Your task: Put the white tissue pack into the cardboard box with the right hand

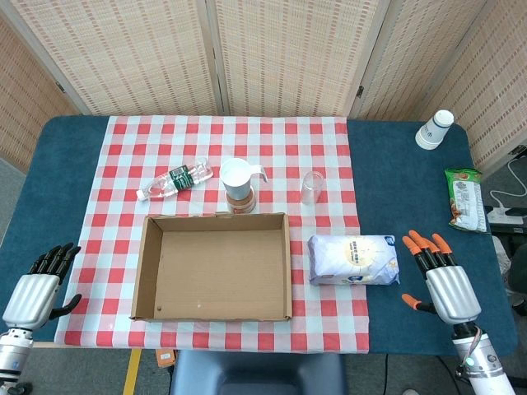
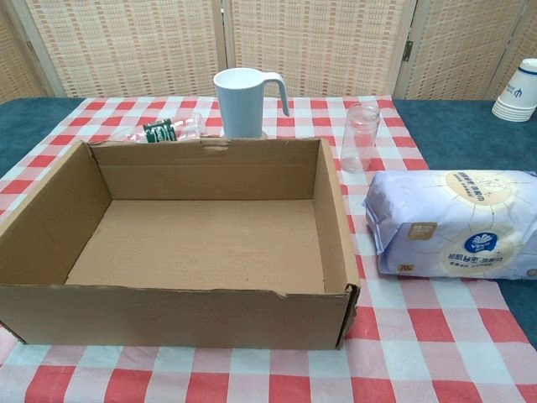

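The white tissue pack lies flat on the checked cloth, just right of the cardboard box, which stands open and empty. My right hand is held open above the table's right front, fingers apart with orange tips, a short way right of the pack and not touching it. My left hand is open at the left front edge, left of the box. Neither hand shows in the chest view.
Behind the box stand a white mug, a clear glass and a lying water bottle. Stacked paper cups and a green snack bag sit at the right.
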You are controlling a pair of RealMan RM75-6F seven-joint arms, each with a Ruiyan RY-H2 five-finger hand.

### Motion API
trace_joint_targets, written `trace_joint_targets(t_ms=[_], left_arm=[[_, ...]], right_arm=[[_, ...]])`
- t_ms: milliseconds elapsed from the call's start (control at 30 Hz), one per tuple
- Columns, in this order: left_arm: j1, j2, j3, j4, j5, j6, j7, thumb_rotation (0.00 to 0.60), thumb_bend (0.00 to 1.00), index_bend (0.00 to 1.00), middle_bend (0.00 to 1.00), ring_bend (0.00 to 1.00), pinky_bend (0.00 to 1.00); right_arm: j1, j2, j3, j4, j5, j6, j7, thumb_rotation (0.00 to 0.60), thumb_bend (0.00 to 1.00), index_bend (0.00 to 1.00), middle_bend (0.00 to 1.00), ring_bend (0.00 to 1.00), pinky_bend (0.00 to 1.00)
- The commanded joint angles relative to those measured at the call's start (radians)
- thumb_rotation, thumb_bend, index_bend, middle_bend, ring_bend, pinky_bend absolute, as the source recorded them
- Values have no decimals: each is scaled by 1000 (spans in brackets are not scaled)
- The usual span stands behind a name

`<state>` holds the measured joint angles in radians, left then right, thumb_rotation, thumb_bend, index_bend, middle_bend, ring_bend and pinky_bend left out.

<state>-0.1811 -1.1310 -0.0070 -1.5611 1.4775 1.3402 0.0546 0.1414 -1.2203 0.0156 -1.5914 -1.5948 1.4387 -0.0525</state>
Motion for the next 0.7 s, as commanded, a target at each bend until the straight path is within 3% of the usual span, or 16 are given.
trace_joint_targets(t_ms=[33,700], left_arm=[[0,2,1,-3,1,1,2,600,279,45,0,0,130],[1,1,6,-13,12,3,8,600,279,45,0,0,130]], right_arm=[[1,1,-2,-1,-5,1,1,600,0,0,0,0,0],[-1,57,-21,-87,-42,5,14,600,0,0,0,0,0]])
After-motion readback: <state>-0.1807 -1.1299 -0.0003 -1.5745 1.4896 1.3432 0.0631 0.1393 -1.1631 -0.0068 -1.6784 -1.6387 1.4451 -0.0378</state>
